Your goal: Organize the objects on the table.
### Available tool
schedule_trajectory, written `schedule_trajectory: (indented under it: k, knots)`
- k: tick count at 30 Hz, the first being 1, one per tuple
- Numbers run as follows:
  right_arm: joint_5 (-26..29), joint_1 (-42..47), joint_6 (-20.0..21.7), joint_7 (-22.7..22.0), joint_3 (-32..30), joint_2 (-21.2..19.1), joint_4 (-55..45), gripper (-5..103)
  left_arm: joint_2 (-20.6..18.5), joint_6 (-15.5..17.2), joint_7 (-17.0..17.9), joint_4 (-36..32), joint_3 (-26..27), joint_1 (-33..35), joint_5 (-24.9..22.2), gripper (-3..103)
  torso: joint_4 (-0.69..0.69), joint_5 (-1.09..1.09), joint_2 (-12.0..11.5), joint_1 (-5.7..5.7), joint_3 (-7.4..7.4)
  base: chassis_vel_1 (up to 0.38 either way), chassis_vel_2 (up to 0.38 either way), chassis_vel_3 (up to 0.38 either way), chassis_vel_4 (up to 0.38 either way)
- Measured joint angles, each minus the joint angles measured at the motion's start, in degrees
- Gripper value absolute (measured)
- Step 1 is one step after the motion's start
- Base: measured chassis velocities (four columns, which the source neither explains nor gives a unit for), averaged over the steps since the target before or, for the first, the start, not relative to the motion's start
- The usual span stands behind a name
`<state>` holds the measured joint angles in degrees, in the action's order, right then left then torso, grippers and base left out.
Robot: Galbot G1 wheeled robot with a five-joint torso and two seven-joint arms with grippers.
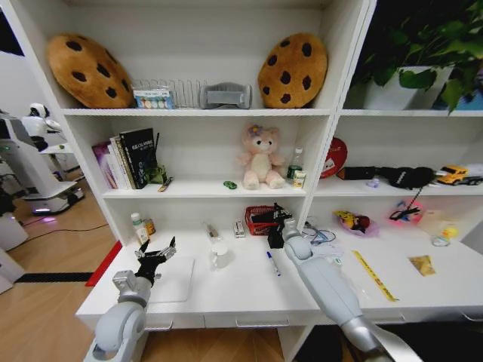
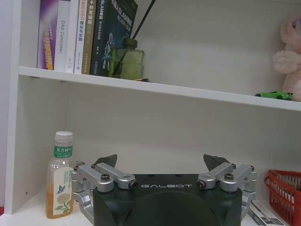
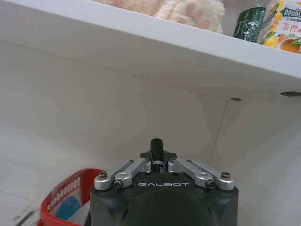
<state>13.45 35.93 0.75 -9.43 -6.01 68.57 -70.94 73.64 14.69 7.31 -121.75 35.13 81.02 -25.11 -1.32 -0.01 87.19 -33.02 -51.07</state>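
A slim silver-white laptop (image 1: 173,280) lies closed on the white table (image 1: 241,290) at the front left. My left gripper (image 1: 156,253) (image 2: 162,162) hangs open high above the laptop's left side, holding nothing. My right gripper (image 1: 275,217) (image 3: 156,154) is over the back of the table beside a red basket (image 1: 259,219) (image 3: 59,200), shut on a dark-capped marker pen (image 3: 156,147) that stands up between its fingers. A second marker pen (image 1: 272,263) lies on the table beside my right forearm. A tiny green toy car (image 1: 229,184) (image 2: 275,95) sits on the shelf above.
A tea bottle (image 1: 137,226) (image 2: 60,176) stands at the table's back left and a white cup (image 1: 219,255) near the middle. A yellow strip (image 1: 375,275) lies to the right. The pink plush bear (image 1: 260,157) and books (image 1: 128,157) fill the low shelf overhead.
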Motion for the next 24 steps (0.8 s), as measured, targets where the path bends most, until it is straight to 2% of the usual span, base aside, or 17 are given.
schedule_trajectory:
  k: [4,9,20,21,23,24]
  knots:
    - [0.6,1.1,-4.1,1.8,-1.1,0.6,1.6,10,0.0,0.0,0.0,0.0,0.0,0.0,0.0,100,0.00,0.01,0.0,-0.01,0.00,0.000,0.000,0.000,0.000]
    - [0.7,2.0,-6.0,3.1,-2.4,-0.3,1.7,10,0.0,0.0,0.0,0.0,0.0,0.0,0.0,100,-0.01,0.01,0.0,-0.01,-0.01,0.000,0.000,0.000,0.000]
    - [0.6,2.3,-6.9,4.0,-3.6,-0.4,2.7,10,0.0,0.0,0.0,0.0,0.0,0.0,0.0,100,0.00,0.01,0.0,-0.02,0.00,0.000,0.000,0.000,0.000]
    - [0.5,2.3,-6.8,3.9,-3.5,-0.4,2.8,7,0.0,0.0,0.0,0.0,0.0,0.0,0.0,100,0.00,0.01,0.0,-0.02,0.00,0.000,0.000,0.000,0.000]
    - [0.2,2.2,-6.6,3.8,-3.3,-0.2,3.0,16,0.0,0.0,0.0,0.0,0.0,0.0,0.0,100,0.00,0.01,0.0,-0.02,0.00,0.000,0.000,0.000,0.000]
    - [0.2,2.2,-6.6,3.8,-3.3,-0.2,3.0,16,0.0,0.0,0.0,0.0,0.0,0.0,0.0,100,0.00,0.01,0.0,-0.02,0.00,0.000,0.000,0.000,0.000]
